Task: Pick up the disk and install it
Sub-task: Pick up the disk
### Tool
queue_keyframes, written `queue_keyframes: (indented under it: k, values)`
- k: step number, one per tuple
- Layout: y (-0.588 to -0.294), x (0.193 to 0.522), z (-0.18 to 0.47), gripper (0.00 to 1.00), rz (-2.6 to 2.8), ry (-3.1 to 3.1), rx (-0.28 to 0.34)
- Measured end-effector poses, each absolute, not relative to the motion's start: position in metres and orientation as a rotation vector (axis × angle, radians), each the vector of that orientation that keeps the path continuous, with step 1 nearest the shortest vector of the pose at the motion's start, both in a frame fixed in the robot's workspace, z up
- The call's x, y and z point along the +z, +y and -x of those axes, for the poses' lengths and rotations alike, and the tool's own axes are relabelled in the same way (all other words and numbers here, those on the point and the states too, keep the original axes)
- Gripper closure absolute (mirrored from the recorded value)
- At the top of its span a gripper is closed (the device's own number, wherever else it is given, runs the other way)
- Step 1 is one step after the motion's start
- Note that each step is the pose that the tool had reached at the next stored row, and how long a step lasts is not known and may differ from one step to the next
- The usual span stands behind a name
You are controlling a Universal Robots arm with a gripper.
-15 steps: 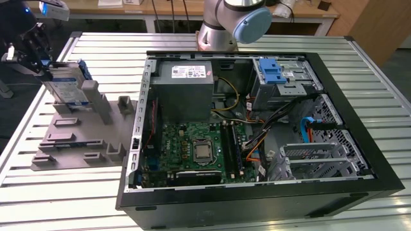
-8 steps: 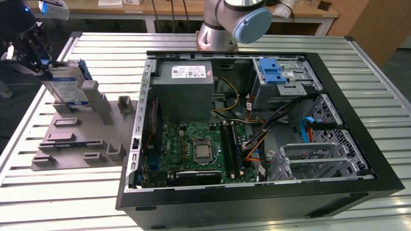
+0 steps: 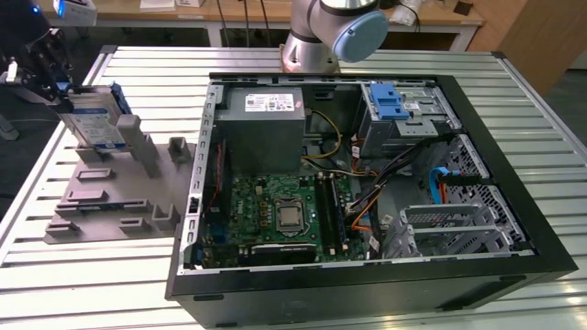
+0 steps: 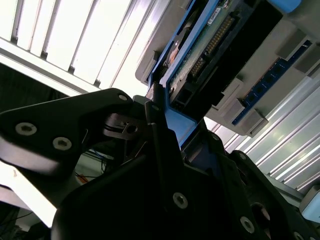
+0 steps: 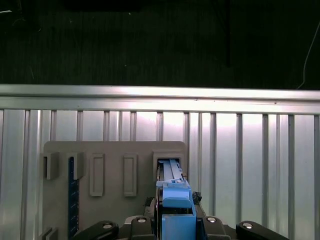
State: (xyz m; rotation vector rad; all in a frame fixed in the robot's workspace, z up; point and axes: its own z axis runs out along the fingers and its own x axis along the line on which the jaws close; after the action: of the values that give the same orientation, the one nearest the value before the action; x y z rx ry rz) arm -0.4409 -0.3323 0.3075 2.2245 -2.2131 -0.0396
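Tool, black, two-fingered. In the exterior view it sits far toward the exterior view's left, pinching the upper end of the disk.

Exterior view:
- The disk stands on edge, slightly tilted, at the far end of a grey slotted holder. Whether its lower edge touches the holder cannot be told.
- The holder lies flat on the desk, a surface of pale ribbed aluminium slats.
- Just beside the holder, toward the exterior view's right, an open black computer case lies on its side.
- Inside the case are a green motherboard, a grey metal box with a white sticker, and a silver drive cage with a blue latch.
- The arm base stands on the desk behind the case.
- Room: a wooden-topped desk stands beyond, and dark floor lies at the exterior view's left.

Second wrist view:
- The tool has its fingers pressed against the blue bracket of the disk.
- The disk's green circuit board and connector end are exposed.
- The holder is close behind the disk.
- The desk slats are brightly lit.

First wrist view:
- The tool is clamped on the blue bracket of the disk.
- The disk's far end meets the mouth of a slot in the holder.
- The desk ends at a straight metal rail, with dark floor past it.
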Motion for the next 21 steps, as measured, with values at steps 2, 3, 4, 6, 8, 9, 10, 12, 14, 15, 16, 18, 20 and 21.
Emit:
queue_keyframes:
  k: [2,3,4,6,8,9,10,12,14,15,16,18,20,21]
  values:
    - [-0.3323,0.3075,0.4409,0.64,-2.225,-2.213,-0.04]
    - [-0.3323,0.3075,0.4409,0.64,-2.225,-2.213,-0.04]
    - [-0.3323,0.3076,0.4409,0.64,-2.225,-2.213,-0.04]
    - [-0.3323,0.3079,0.4409,0.64,-2.225,-2.213,-0.04]
    - [-0.3323,0.3085,0.441,0.64,-2.224,-2.213,-0.04]
    - [-0.3323,0.3091,0.441,0.64,-2.224,-2.213,-0.04]
    - [-0.3323,0.3097,0.441,0.64,-2.224,-2.213,-0.04]
    - [-0.3323,0.3111,0.441,0.64,-2.224,-2.213,-0.04]
    - [-0.3323,0.3123,0.441,0.64,-2.224,-2.213,-0.04]
    - [-0.3323,0.3128,0.4409,0.64,-2.224,-2.213,-0.04]
    - [-0.3323,0.3135,0.4409,0.64,-2.225,-2.213,-0.04]
    - [-0.3323,0.3149,0.4409,0.64,-2.224,-2.213,-0.04]
    - [-0.3323,0.316,0.441,0.64,-2.225,-2.213,-0.04]
    - [-0.3323,0.3165,0.441,0.64,-2.225,-2.213,-0.04]
